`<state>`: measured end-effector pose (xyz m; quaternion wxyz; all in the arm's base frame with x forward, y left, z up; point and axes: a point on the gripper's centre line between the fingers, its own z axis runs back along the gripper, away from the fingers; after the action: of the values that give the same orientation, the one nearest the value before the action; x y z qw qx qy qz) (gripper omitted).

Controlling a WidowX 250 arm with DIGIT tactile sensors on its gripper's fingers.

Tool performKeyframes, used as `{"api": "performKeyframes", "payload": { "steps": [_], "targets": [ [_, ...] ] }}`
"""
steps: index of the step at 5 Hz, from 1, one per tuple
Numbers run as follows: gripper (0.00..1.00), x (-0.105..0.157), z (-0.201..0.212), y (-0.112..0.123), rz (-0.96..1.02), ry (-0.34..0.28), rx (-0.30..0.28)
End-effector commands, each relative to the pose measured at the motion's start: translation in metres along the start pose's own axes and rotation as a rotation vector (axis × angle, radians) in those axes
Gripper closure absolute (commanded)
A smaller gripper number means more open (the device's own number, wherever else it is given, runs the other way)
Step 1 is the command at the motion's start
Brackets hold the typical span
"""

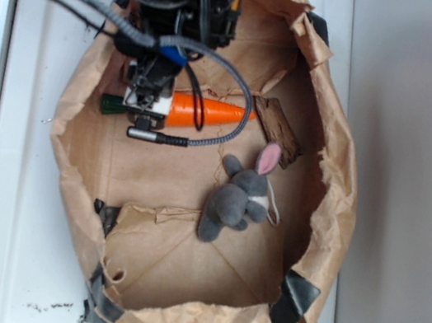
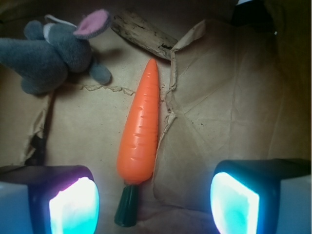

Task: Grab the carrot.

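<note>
The orange toy carrot (image 1: 208, 112) lies flat on the floor of a brown paper bag tray (image 1: 340, 125), its dark green stem pointing left. In the wrist view the carrot (image 2: 141, 129) points away from me, and its stem (image 2: 126, 207) lies between my two fingers. My gripper (image 1: 146, 107) hovers over the carrot's stem end, and in the wrist view the gripper (image 2: 155, 204) is open and empty. The glowing pads (image 2: 73, 207) stand wide apart on either side of the stem.
A grey plush bunny (image 1: 239, 199) with pink ears lies below the carrot's tip, seen at top left in the wrist view (image 2: 48, 51). A brown wooden block (image 1: 276, 129) lies just past the carrot's tip. The bag's crumpled walls surround everything.
</note>
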<state>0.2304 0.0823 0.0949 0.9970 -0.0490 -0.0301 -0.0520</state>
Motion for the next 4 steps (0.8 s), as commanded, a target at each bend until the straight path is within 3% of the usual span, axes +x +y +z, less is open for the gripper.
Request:
{"api": "performKeyframes", "payload": {
  "steps": [1, 4],
  "targets": [
    [0.0, 0.017, -0.014, 0.003, 0.018, 0.0, 0.064],
    [0.0, 0.03, -0.076, -0.004, 0.042, 0.046, 0.101]
  ]
}}
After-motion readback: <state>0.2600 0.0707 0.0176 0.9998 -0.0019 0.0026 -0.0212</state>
